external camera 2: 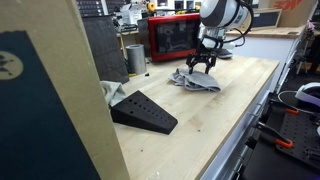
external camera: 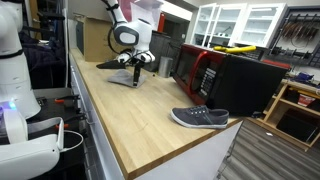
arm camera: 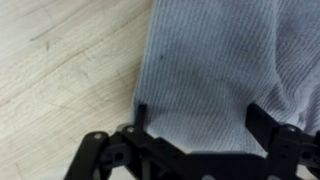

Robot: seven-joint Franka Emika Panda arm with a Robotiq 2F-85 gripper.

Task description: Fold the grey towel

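From my station I count one light grey thin cloth towel, one dark grey slip-on shoe with a white sole, one black wedge-shaped block, one red-fronted microwave oven and one black gripper with two fingers

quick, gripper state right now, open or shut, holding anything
Gripper: open, jaws spread wide over the grey towel, nothing held.
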